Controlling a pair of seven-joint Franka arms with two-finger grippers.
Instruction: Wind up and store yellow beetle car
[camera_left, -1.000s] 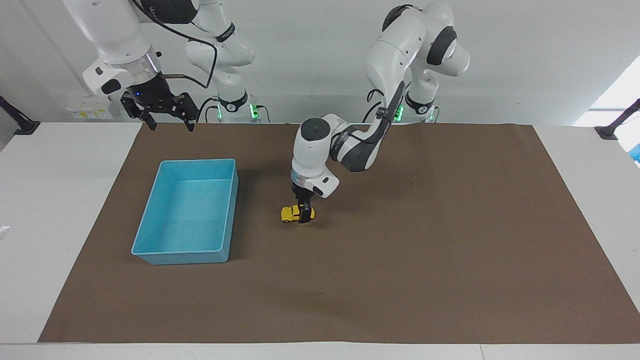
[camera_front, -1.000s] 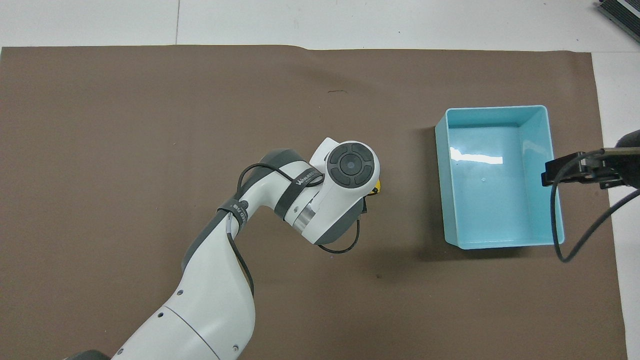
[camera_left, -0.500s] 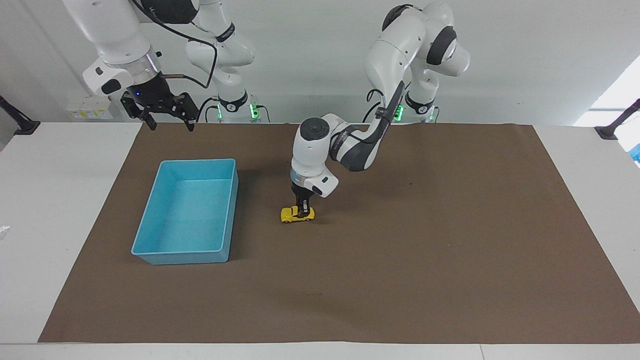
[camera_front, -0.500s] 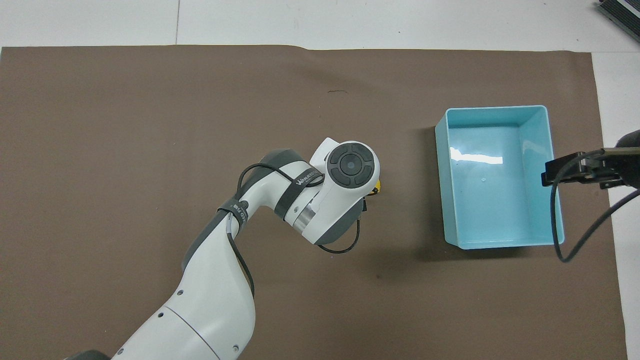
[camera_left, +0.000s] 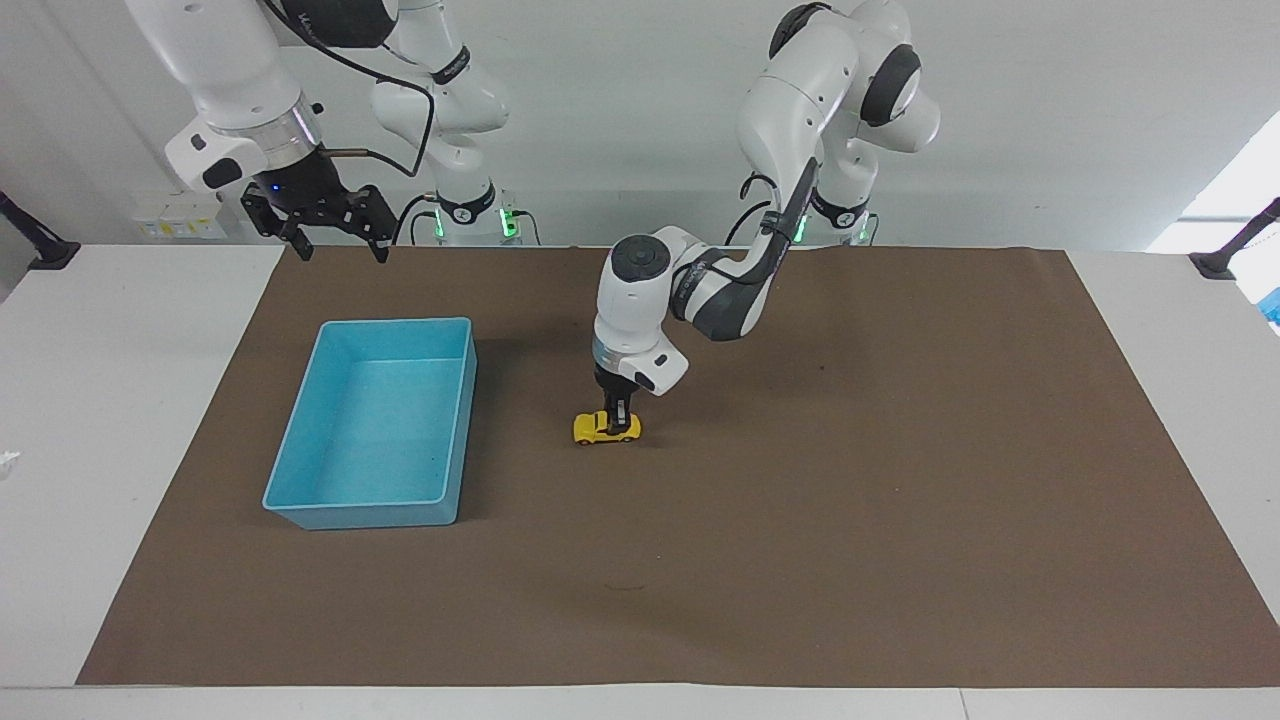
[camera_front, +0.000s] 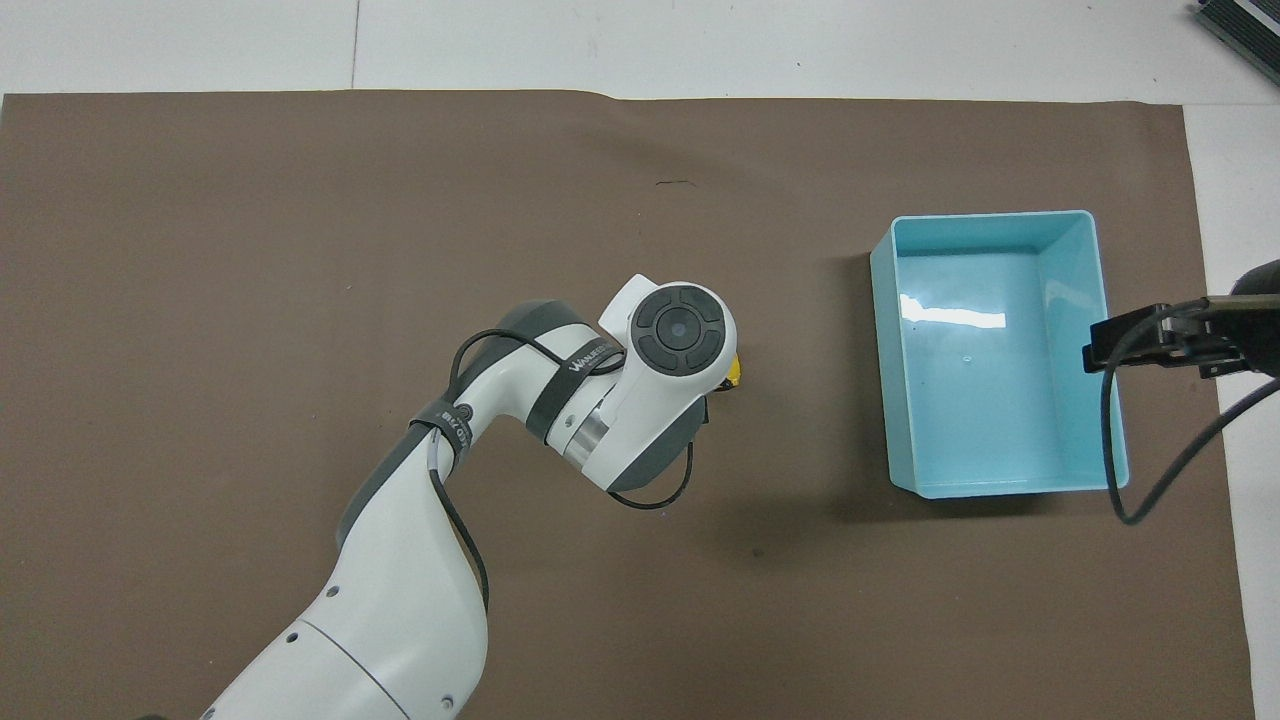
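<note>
The yellow beetle car (camera_left: 592, 430) stands on its wheels on the brown mat, beside the light-blue bin (camera_left: 355, 516) toward the left arm's end. My left gripper (camera_left: 620, 424) points straight down and is shut on the car's body. In the overhead view only a sliver of the car (camera_front: 735, 370) shows past the left arm's wrist, which hides the fingers. The bin (camera_front: 1000, 489) holds nothing. My right gripper (camera_left: 338, 243) is open and waits high over the bin; it also shows in the overhead view (camera_front: 1093, 356).
The brown mat (camera_left: 900, 500) covers most of the white table. A black cable (camera_front: 1130, 480) hangs from the right arm over the bin's rim.
My left gripper has slid the car a short way along the mat toward the left arm's end, away from the bin. The right arm has not moved.
</note>
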